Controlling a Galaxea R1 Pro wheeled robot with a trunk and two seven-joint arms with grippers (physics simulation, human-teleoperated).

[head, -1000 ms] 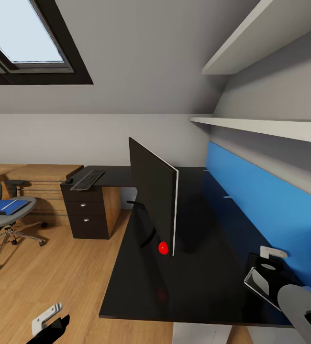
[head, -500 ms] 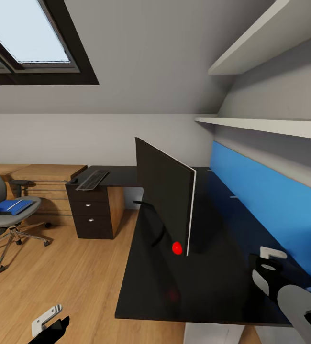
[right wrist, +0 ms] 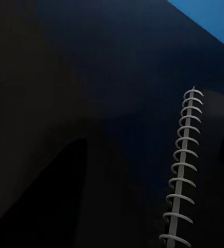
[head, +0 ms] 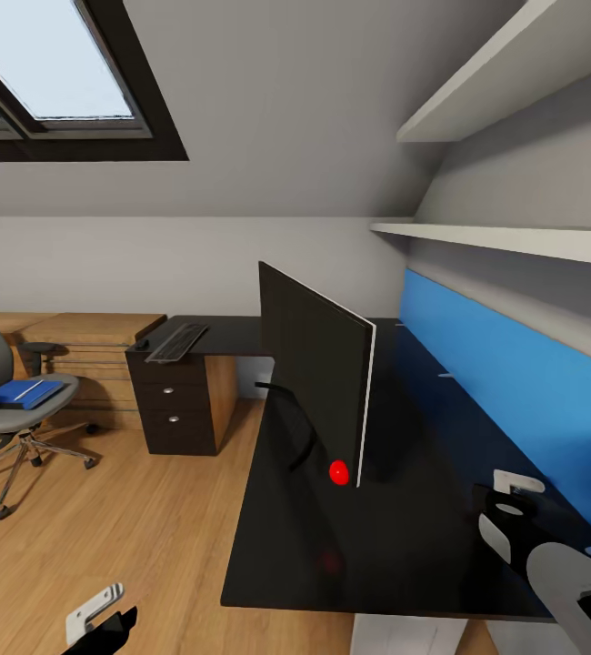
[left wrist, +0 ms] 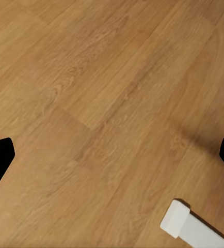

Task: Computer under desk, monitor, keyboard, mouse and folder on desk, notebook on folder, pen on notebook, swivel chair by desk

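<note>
**Notebook Sits Right Under the Right Tool**

The right tool (head: 512, 491) hangs low over the near right end of the black desk (head: 395, 546). In the right wrist view, a notebook (right wrist: 194, 170) with a silver wire spine lies on the desk just below the tool. The spine runs along the way the tool's camera looks, so the long side of the notebook points away from the arm. The right arm is much nearer to the notebook than the left arm is. I cannot tell if the right tool is wide or narrow, because its tips are too dark against the desk.

The left tool (head: 95, 614) hangs over the wood floor (head: 105, 528), off the near left side of the desk. In the left wrist view its 2 dark tips sit far apart at the edges, so it looks wide, and it holds nothing.

The monitor (head: 318, 382) stands on the desk, at a slant to the camera. The keyboard (head: 175, 342) lies on the far left part of the desk, above the drawers (head: 170, 405). The blue folder (head: 18, 393) rests on the seat of the swivel chair (head: 5, 414), well apart from the desk, on the left. The left arm is on that side.

My guess is the folder must reach the desk before the notebook can go on top of it.
</note>
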